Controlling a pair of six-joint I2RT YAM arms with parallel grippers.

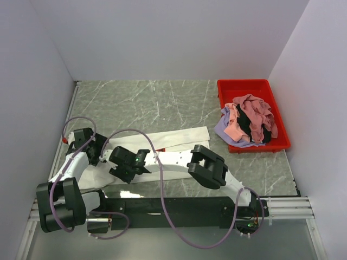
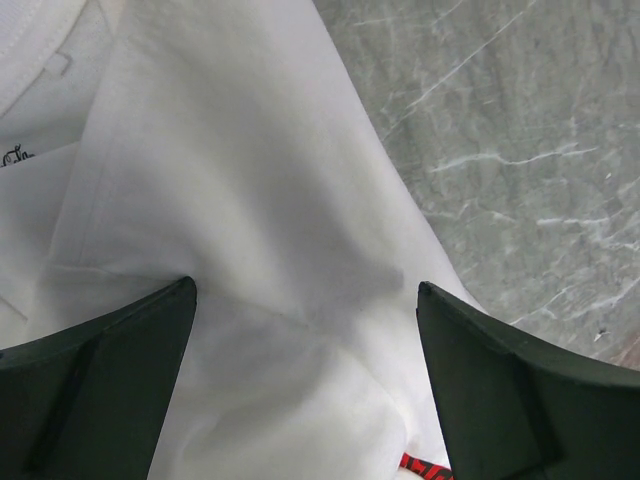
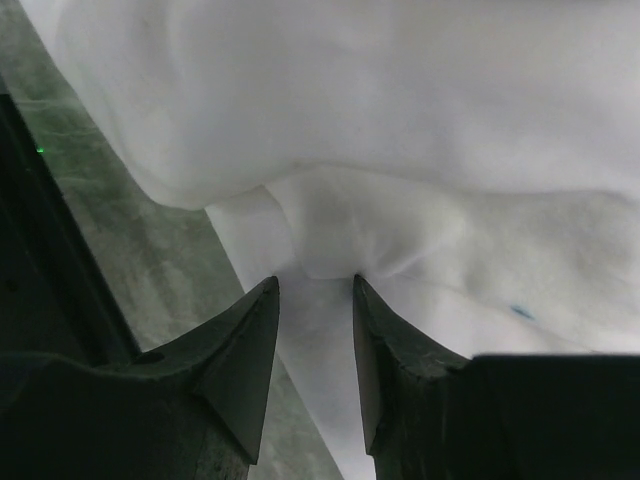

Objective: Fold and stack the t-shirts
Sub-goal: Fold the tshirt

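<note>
A white t-shirt (image 1: 179, 138) lies spread across the near middle of the marble table (image 1: 141, 103). Low over its left part, my left gripper (image 1: 89, 145) hangs wide open above the cloth (image 2: 250, 200) with nothing between its fingers (image 2: 305, 288); a bit of red print (image 2: 425, 468) peeks out at the bottom edge. My right gripper (image 1: 127, 162) is down on the shirt's near edge, and its jaws (image 3: 315, 281) stand narrowly apart with a strip of white cloth (image 3: 320, 230) between them, puckered at the tips. More t-shirts (image 1: 249, 119), pink and lavender, are heaped at the right.
The heap sits in a red plastic bin (image 1: 244, 86) at the table's far right, spilling over its near left rim. White walls close in the table on three sides. Purple cables (image 1: 162, 184) loop over both arms.
</note>
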